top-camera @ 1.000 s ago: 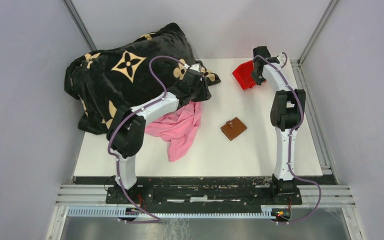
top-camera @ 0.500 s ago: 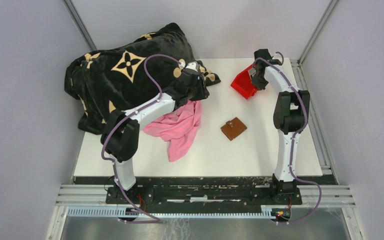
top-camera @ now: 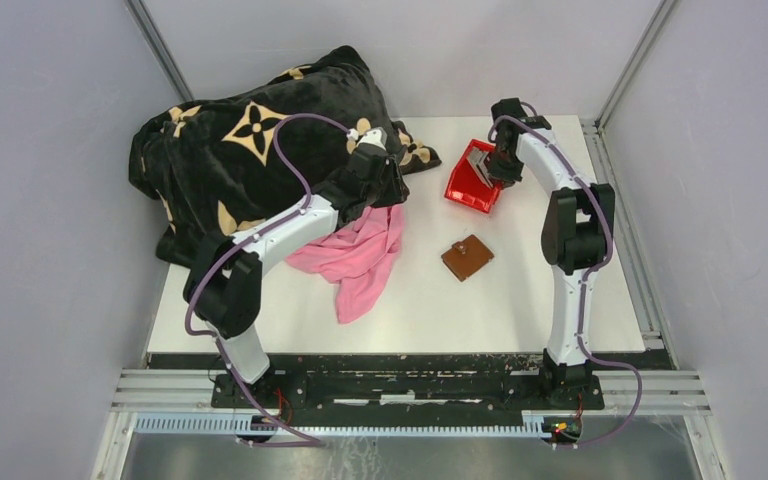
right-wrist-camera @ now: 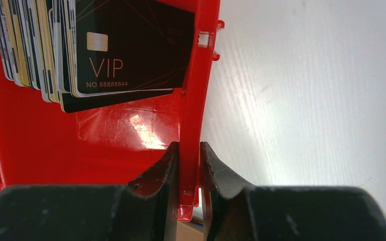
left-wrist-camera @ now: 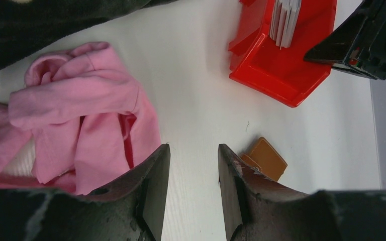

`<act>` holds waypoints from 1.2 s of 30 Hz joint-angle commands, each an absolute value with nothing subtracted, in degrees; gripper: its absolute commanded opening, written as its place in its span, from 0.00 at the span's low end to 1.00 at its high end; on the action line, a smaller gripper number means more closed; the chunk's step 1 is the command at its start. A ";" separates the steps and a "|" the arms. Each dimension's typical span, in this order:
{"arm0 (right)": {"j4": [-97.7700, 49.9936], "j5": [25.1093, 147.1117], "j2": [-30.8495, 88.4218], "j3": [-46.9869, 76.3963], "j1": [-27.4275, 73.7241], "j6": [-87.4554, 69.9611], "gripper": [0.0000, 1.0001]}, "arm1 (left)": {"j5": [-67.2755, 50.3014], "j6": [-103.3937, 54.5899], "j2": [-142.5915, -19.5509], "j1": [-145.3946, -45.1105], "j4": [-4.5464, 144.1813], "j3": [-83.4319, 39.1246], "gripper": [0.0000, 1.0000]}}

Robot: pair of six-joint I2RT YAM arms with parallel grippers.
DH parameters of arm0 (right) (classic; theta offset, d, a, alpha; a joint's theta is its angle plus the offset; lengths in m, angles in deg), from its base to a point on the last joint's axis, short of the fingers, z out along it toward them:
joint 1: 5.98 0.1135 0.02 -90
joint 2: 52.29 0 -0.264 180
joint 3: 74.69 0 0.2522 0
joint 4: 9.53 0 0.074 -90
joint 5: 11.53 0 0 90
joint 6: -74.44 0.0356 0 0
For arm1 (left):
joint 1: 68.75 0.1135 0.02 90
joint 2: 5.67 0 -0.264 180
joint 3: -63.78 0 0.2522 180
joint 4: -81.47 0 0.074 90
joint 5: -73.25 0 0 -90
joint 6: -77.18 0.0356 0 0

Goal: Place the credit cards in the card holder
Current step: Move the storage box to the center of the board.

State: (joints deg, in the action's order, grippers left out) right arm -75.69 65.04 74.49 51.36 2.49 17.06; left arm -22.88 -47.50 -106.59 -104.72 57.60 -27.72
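While right jaws clamp the red bin (right-wrist-camera: 191,100) wall, left jaws hang open above the table (left-wrist-camera: 201,100).

Credit cards (right-wrist-camera: 80,50) stand edgewise in the red bin (left-wrist-camera: 281,80); the closed brown card holder (top-camera: 467,258) lies nearby.

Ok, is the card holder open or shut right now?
Shut. The card holder lies folded flat on the table, brown outside up, no pale inner pocket showing; the credit cards stand in the red bin.

Lighting is bright, diffuse and overhead. Glare patches mark the red bin (right-wrist-camera: 105,135) floor and the white counter (right-wrist-camera: 291,100) beside it. Shadows are soft.
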 commanded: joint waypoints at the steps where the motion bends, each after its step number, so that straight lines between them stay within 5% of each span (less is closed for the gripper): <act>1: -76.55 66.88 68.76 55.27 4.92 11.65 0.01 | -24.86 -47.45 -102.68 -104.48 60.64 -25.73 0.48; 20: -76.93 69.45 71.50 58.01 13.26 2.18 0.01 | -26.34 -45.96 -101.90 -104.45 60.99 -23.20 0.48; 36: -71.30 72.95 69.21 47.95 17.22 -0.58 0.01 | -27.25 -45.61 -103.37 -104.46 61.07 -22.54 0.48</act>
State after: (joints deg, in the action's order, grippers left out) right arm -73.47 72.34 73.31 48.93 15.80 0.60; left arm -25.72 -47.48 -104.80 -104.72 58.74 -22.71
